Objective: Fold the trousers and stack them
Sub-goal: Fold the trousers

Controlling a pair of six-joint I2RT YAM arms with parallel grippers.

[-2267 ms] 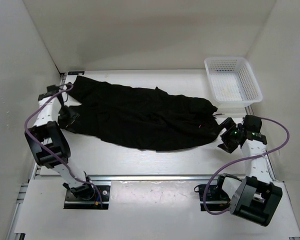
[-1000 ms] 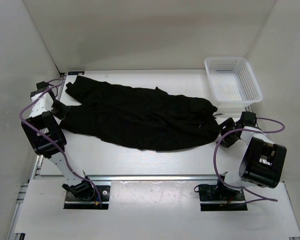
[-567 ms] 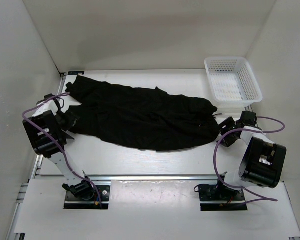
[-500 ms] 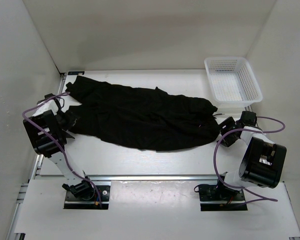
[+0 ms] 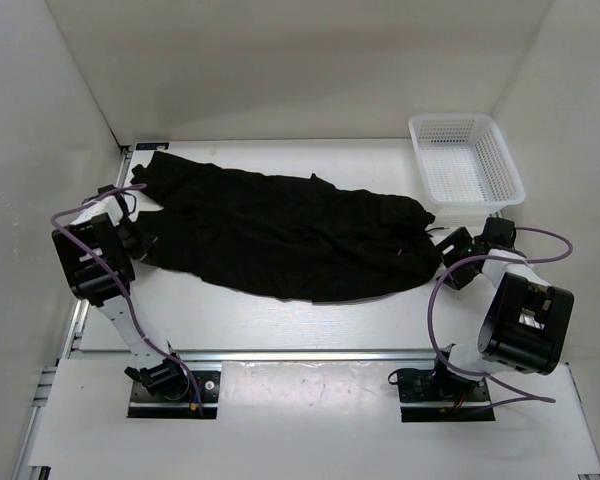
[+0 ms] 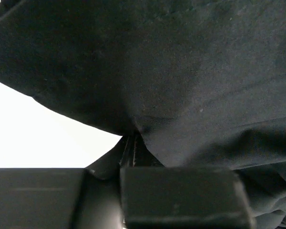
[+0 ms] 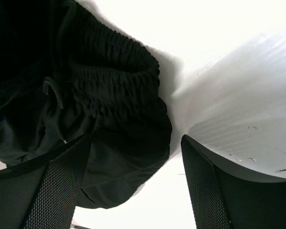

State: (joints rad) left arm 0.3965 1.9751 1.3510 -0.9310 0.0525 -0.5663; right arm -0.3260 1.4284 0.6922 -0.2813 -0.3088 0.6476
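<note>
Trousers (image 5: 290,235) were spread nearly full length across the surface (image 5: 280,320), leg ends at the left and waistband (image 7: 109,81) at the right, not yet folded. The left fingers (image 6: 132,145) were clenched on a pucker of black cloth at the leg end. It looked like a thin bite, maybe only one layer. That was the first worry: lift from a pinch that small and the fabric could slide out, or only the top leg would come up while the lower one stayed flat, leaving a crooked fold.

Over on the other side, the right fingers (image 5: 452,258) were spread wide, straddling the gathered waistband without gripping it. If they had closed from there, they might have caught just the outer ruffle of elastic, or snagged the thin drawstring instead of the band itself. A drawstring grab would have pulled cord, not garment.

The two ends were also well apart. An uneven pull, one arm leading the other, would have dragged the whole pair sideways and bunched the middle. The white basket (image 5: 465,160) sat near the right arm, so a wide swing there risked clipping it.
</note>
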